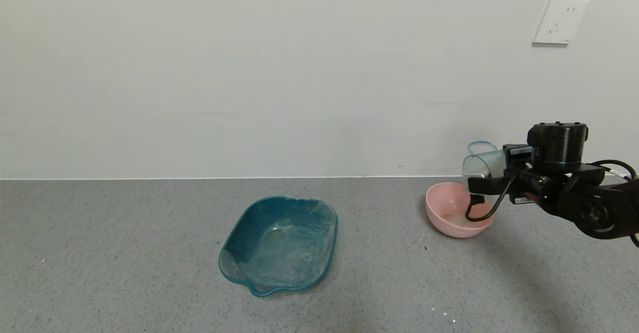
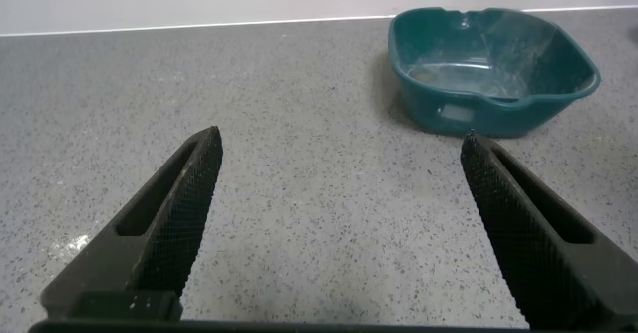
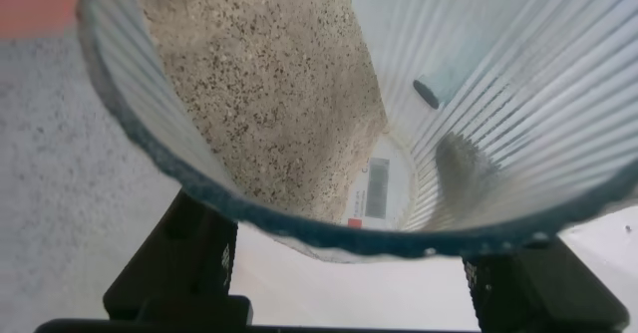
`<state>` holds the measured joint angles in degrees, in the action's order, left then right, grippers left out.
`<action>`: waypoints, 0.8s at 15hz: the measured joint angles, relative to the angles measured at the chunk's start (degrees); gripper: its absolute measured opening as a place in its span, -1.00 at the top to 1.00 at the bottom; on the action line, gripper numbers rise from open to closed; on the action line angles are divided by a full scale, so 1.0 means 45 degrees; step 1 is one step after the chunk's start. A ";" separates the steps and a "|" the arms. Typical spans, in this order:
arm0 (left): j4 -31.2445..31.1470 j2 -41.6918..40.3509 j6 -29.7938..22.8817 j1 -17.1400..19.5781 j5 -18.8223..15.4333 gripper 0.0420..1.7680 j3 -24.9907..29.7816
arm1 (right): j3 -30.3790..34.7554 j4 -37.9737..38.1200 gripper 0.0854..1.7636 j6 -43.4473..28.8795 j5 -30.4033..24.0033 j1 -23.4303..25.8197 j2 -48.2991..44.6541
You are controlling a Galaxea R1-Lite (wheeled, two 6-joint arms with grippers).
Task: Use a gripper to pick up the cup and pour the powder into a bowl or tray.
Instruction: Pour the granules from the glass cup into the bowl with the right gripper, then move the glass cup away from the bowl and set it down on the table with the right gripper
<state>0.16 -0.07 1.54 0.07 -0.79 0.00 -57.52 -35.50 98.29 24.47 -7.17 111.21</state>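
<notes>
Ribbed cup [image 1: 482, 169] in right pincer [image 1: 491, 180], over pink bowl [image 1: 449, 218]

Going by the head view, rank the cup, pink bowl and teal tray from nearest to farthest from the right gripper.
1. Cup: held tilted in the right gripper, above the bowl's far-right rim.
2. Pink bowl: on the counter just below and to the left of the gripper.
3. Teal tray: much farther left, near the counter's middle.
</notes>
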 joint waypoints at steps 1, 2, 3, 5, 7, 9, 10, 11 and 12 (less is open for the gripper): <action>-0.0005 0.0000 -0.0005 0.0000 0.0000 -0.94 0.0000 | 0.0005 0.0005 -0.43 -0.0461 -0.0019 -0.0046 -0.0030; -0.0005 0.0000 -0.0005 0.0000 0.0000 -0.94 0.0000 | 0.0005 0.0038 -0.43 -0.1038 -0.0019 -0.0103 -0.0068; -0.0005 0.0000 -0.0005 0.0000 0.0005 -0.94 0.0000 | 0.0005 0.0122 -0.43 -0.1647 -0.0019 -0.0165 -0.0111; -0.0011 0.0000 -0.0011 0.0000 0.0000 -0.94 0.0000 | 0.0005 0.0141 -0.43 -0.3002 -0.0079 -0.0279 -0.0203; -0.0011 0.0000 -0.0005 0.0000 0.0005 -0.94 0.0000 | 0.0005 0.0024 -0.43 -0.4245 -0.0230 -0.0366 -0.0341; 0.0000 0.0000 -0.0005 0.0000 0.0000 -0.94 0.0000 | 0.0073 0.0098 -0.43 -0.5754 -0.0293 -0.0520 -0.0534; -0.0005 0.0000 0.0000 0.0000 0.0005 -0.94 0.0000 | 0.0157 0.0146 -0.43 -0.6548 -0.0298 -0.0691 -0.0647; -0.0005 0.0000 -0.0005 0.0000 0.0005 -0.94 0.0000 | 0.0244 0.0233 -0.43 -0.7279 -0.0312 -0.0918 -0.0764; -0.0005 0.0000 -0.0005 0.0000 0.0000 -0.94 0.0000 | 0.0322 0.0349 -0.43 -0.7878 -0.0306 -0.1143 -0.0870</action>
<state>0.13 -0.07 1.51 0.07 -0.79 0.00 -56.06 -33.93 62.84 23.09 -12.31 107.30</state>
